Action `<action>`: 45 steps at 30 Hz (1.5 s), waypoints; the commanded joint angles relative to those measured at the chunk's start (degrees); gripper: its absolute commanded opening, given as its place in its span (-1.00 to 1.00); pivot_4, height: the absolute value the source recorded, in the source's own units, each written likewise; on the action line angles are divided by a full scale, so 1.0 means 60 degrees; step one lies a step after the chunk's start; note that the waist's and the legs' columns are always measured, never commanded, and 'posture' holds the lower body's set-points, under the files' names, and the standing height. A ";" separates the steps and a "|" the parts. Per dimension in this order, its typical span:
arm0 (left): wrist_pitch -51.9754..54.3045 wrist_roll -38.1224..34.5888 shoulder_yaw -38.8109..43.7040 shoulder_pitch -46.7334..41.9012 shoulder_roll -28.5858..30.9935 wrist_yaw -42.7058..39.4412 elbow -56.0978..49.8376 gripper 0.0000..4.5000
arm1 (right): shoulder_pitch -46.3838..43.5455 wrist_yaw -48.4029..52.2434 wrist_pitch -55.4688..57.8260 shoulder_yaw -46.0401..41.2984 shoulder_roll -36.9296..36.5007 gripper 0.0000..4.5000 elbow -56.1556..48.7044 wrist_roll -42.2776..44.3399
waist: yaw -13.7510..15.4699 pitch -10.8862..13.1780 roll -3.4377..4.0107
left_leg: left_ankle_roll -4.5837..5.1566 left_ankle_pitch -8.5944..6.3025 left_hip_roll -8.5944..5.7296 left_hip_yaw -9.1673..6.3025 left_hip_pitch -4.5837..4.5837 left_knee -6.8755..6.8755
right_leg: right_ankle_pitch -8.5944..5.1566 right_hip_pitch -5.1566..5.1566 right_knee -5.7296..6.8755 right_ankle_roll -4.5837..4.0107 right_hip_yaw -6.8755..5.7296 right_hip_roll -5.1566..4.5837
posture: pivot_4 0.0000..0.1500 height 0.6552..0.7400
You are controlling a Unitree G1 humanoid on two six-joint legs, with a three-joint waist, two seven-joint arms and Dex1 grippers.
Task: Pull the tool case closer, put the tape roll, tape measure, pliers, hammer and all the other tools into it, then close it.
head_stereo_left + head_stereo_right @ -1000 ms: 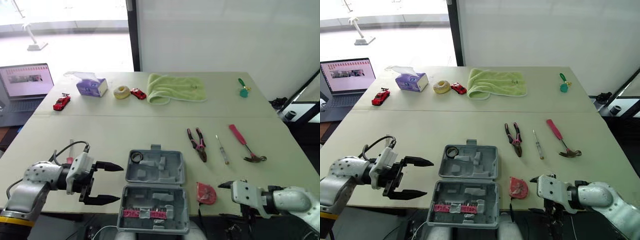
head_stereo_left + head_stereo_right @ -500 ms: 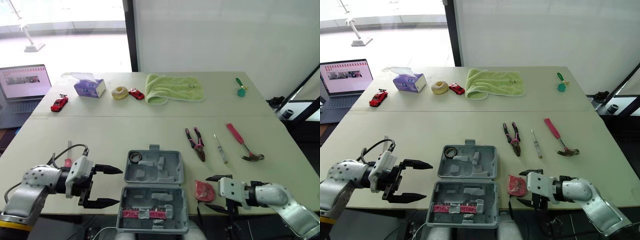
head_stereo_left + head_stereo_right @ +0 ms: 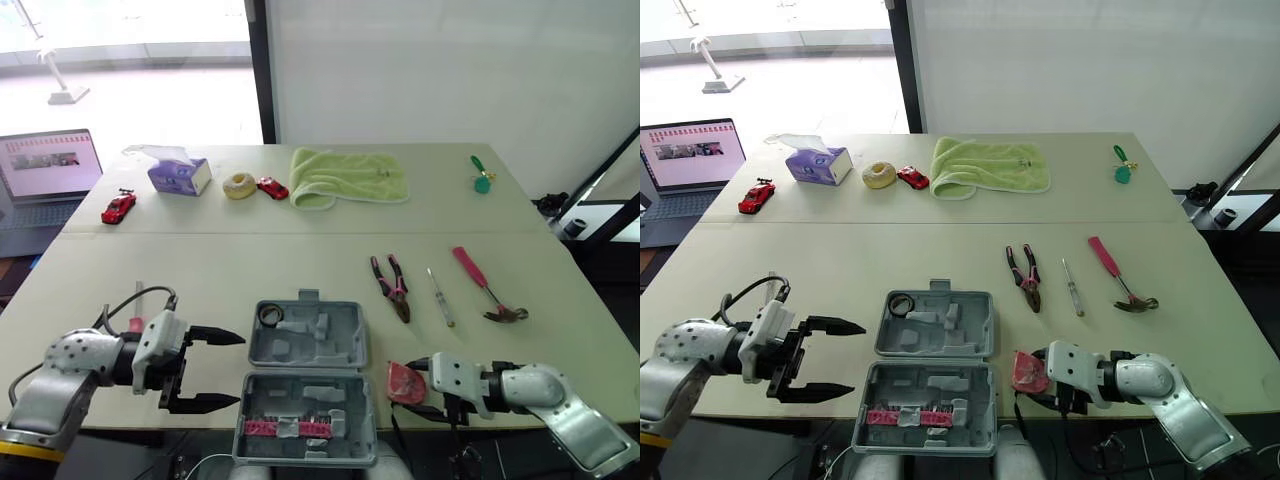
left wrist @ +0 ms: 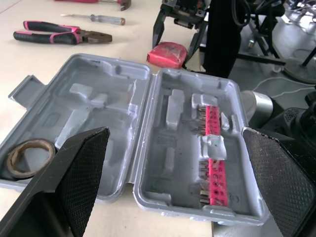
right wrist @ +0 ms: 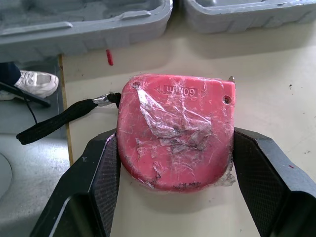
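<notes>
the right arm is stretched low along the front edge of the table (image 3: 250, 270), and the right gripper (image 5: 176, 148) is set around the red tape measure (image 3: 1025, 368), with its two fingers pressed against opposite sides. the tape measure is seen resting on the table just right of the open tool case (image 3: 330, 345). the left gripper (image 3: 240, 370) is held wide apart and empty, pointed at the case from its left.

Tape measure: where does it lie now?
In the eye views the tape measure lies at the table's near edge on the robot's right, beside the case, at the right gripper.
</notes>
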 commanded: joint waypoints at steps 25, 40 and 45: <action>-0.1792 0.1171 -0.0134 -0.1556 -0.0916 0.0668 0.2554 1.00 | -0.9154 0.1951 0.6295 0.5493 0.2180 0.25 0.0772 -0.2376 | 0.0003 0.0016 0.0033 | 0.0020 -0.0011 -0.0003 -0.0020 -0.0054 0.0061 | 0.0011 -0.0079 0.0109 0.0011 -0.0022 0.0001 | 1.00 1.00; -0.1654 0.1045 0.0036 -0.1092 -0.0970 0.1116 0.2031 1.00 | -0.9347 0.1849 0.6101 0.5715 0.3289 0.25 0.2447 -0.3741 | -0.0025 0.0015 0.0032 | 0.0021 -0.0012 -0.0004 -0.0023 -0.0049 0.0059 | 0.0011 -0.0082 0.0117 0.0011 -0.0021 0.0004 | 1.00 1.00; -0.1545 0.1047 -0.0031 -0.0955 -0.0874 0.1050 0.1822 1.00 | -0.9163 0.1606 0.6117 0.5524 0.3572 0.25 0.2638 -0.3914 | -0.0164 0.0012 0.0029 | 0.0021 -0.0012 -0.0002 -0.0024 -0.0032 0.0055 | 0.0011 -0.0073 0.0123 0.0010 -0.0021 0.0007 | 1.00 1.00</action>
